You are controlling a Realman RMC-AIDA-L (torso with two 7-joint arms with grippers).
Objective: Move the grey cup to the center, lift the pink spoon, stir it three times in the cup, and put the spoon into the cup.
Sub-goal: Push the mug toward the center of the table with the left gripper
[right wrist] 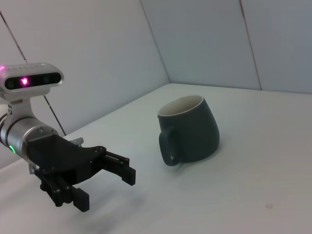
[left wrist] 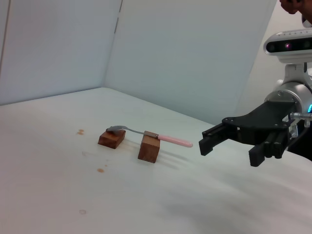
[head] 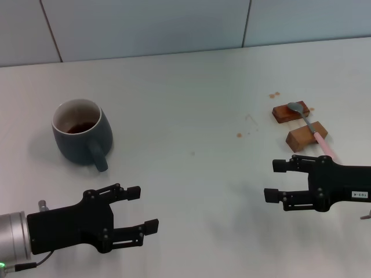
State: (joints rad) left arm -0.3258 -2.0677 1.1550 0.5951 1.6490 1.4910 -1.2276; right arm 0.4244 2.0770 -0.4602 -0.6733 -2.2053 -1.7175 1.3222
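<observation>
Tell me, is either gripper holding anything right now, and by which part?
Nothing is held. The left gripper and right gripper are both open and empty.

Grey cup point(head: 80, 132) stood on table's point(head: 191, 110) left; pink spoon point(head: 312, 129) lay right, bridging two wooden blocks point(head: 306, 136).

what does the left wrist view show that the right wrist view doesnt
Only the left wrist view shows the pink spoon lying across two wooden blocks, small brown stains, and the right pincer, open. Only the right wrist view shows the grey cup, upright with its handle toward the camera, and the left pincer, open. Both show the white table and pale wall panels.
</observation>
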